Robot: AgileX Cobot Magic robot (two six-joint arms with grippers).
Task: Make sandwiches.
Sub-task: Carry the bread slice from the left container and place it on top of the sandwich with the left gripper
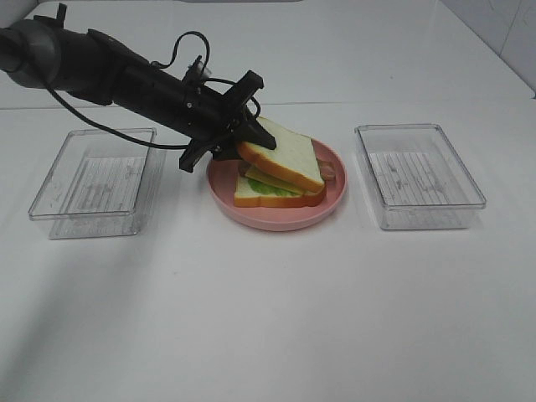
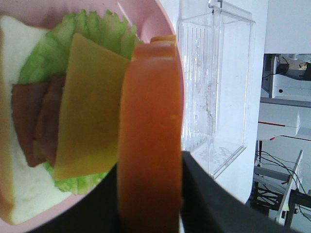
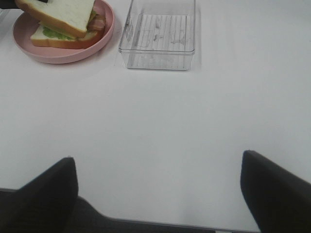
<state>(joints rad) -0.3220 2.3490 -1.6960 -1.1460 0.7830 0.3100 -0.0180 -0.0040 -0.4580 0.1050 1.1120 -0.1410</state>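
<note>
Lower bread slice (image 2: 14, 194) cut off by wrist-view edges, bacon (image 2: 36, 121) partly under the cheese (image 2: 90, 109).

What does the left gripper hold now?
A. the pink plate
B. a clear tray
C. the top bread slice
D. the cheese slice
C: the left gripper is shut on the top bread slice, tilted over the stack on the plate.
</note>
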